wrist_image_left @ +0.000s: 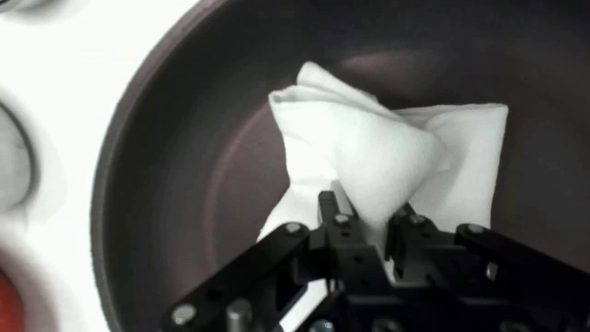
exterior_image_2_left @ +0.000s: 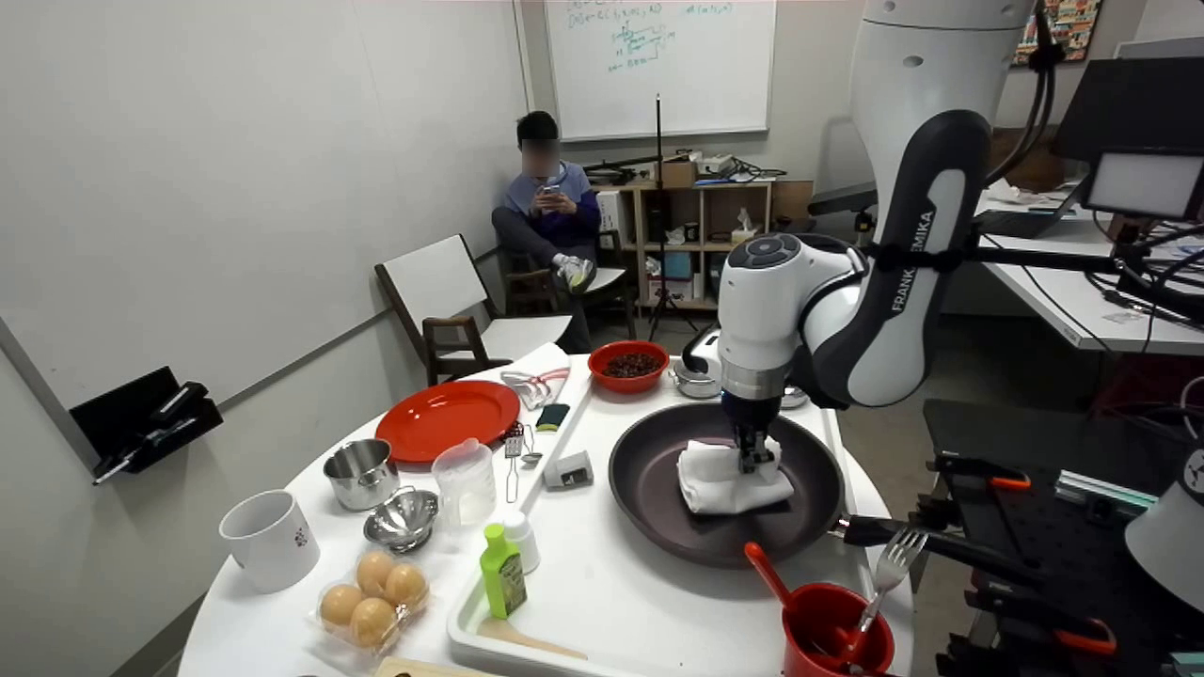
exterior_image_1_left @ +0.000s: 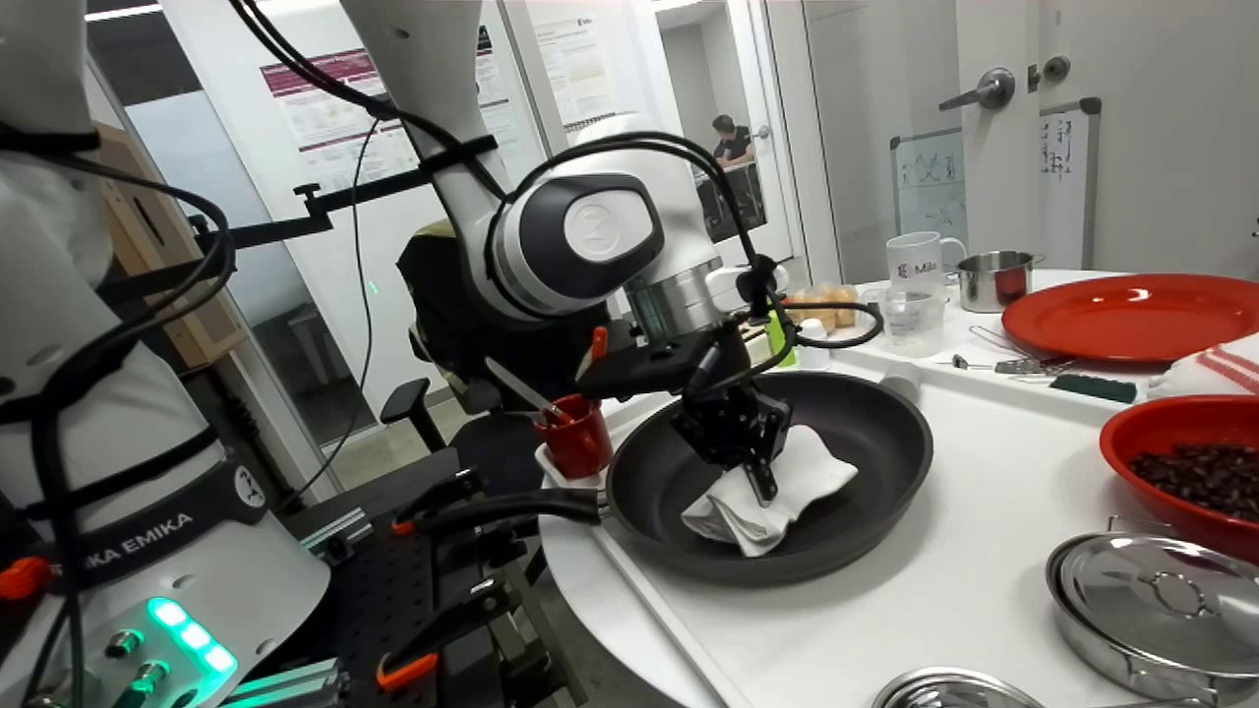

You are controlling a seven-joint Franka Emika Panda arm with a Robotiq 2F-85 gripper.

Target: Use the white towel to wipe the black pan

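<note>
The white towel (wrist_image_left: 364, 143) lies bunched beneath the hand (wrist_image_left: 366, 207), which is closed on a pinched fold of it. Around the hand spreads the black pan (exterior_image_2_left: 649, 503), the towel resting on its base. Gripping and placing the towel look done; how much is wiped cannot be told. Strokes outward from the hand probably remain.
</note>
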